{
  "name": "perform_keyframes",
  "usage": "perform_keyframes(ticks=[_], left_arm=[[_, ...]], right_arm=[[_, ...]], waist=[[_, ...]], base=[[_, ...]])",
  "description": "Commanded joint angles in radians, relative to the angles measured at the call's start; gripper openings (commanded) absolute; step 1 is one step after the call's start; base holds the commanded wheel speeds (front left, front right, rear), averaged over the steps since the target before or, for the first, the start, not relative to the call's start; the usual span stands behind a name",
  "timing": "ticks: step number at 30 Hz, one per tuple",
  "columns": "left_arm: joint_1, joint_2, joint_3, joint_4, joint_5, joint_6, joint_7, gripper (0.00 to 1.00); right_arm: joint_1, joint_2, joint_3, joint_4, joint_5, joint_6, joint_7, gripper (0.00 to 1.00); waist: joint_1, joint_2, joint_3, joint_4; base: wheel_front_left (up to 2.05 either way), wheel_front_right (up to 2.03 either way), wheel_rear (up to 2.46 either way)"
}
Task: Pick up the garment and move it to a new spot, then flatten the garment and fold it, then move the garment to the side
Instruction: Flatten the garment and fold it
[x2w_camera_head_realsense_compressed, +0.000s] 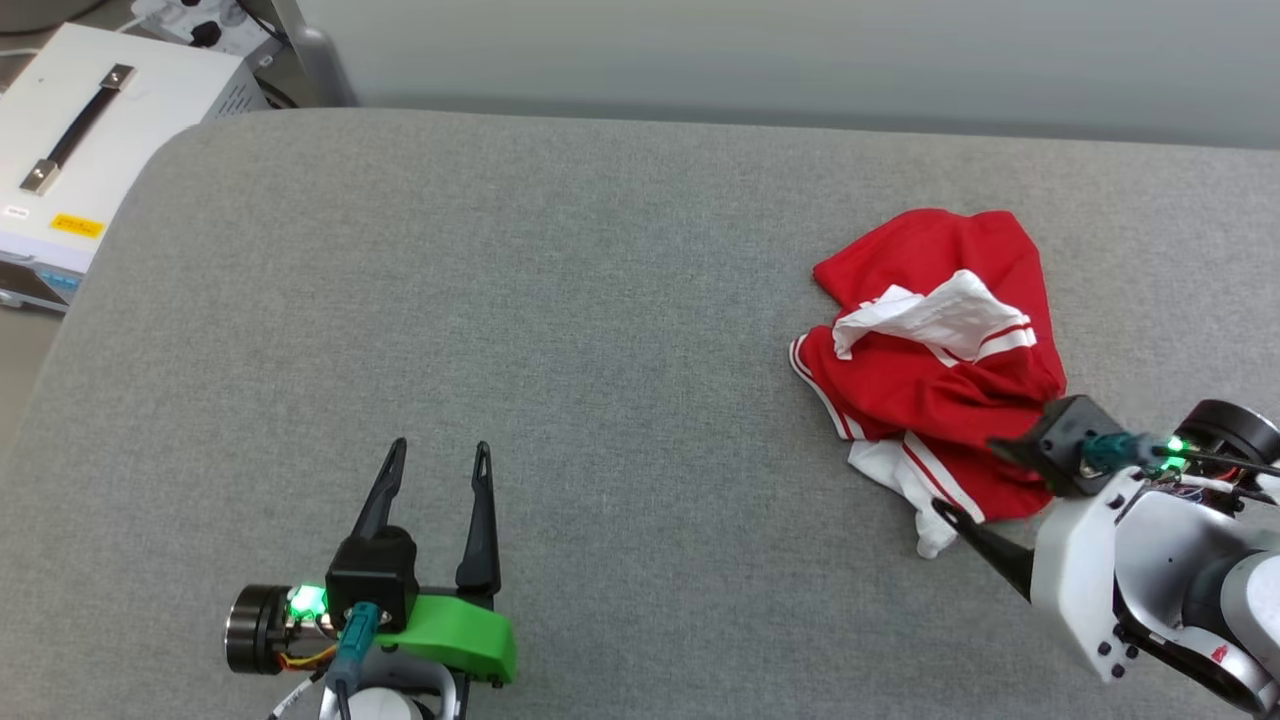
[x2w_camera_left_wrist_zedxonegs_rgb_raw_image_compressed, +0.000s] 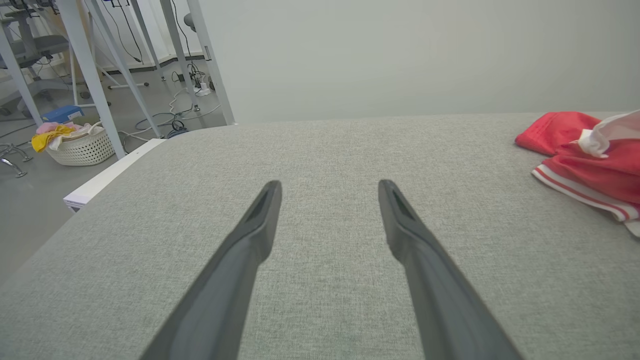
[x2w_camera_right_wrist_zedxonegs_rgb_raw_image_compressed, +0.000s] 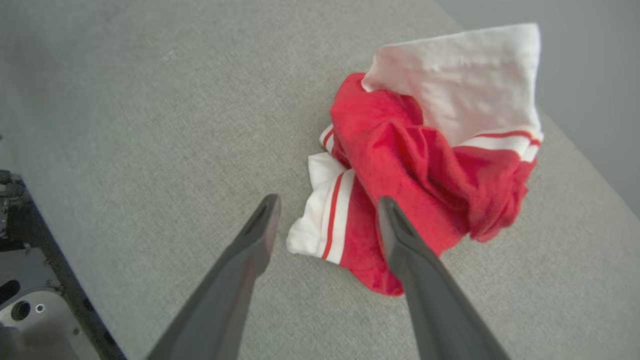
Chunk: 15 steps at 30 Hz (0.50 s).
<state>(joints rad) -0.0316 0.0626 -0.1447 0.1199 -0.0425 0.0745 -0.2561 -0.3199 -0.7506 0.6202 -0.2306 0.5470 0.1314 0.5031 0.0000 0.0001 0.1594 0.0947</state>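
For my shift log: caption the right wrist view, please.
Open right pincer poised at crumpled red-and-white garment on grey table.

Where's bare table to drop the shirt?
Free: table from the left claw across to the garment, and the far-left corner by the white box. Crowded: right side, with the open right claw at the garment's near edge.
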Motion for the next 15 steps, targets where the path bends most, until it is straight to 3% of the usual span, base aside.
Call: perform_keyframes(ticks=[1, 6, 15], left_arm=[[-0.023, -0.004, 0.002, -0.004, 0.008, -0.005, -0.006, 1.0], [-0.055, -0.006, -0.006, -0.01, 0.011, -0.009, -0.006, 1.0], [-0.112, -0.011, -0.028, -0.021, -0.004, 0.004, -0.006, 1.0]], right_arm=[[-0.029, -0.015, 0.019, -0.006, 0.02, -0.001, 0.035, 1.0], [-0.078, -0.06, 0.086, 0.027, 0.08, -0.001, 0.141, 1.0], [-0.147, -0.055, 0.182, 0.174, 0.096, -0.001, 0.134, 1.0]], waist=[[0.0, -0.0001, 0.02, 0.002], [0.0, -0.0001, 0.068, 0.024], [0.0, -0.0001, 0.179, 0.08]], base=[[0.0, 0.0, 0.0], [0.0, 0.0, 0.0], [0.0, 0.0, 0.0]])
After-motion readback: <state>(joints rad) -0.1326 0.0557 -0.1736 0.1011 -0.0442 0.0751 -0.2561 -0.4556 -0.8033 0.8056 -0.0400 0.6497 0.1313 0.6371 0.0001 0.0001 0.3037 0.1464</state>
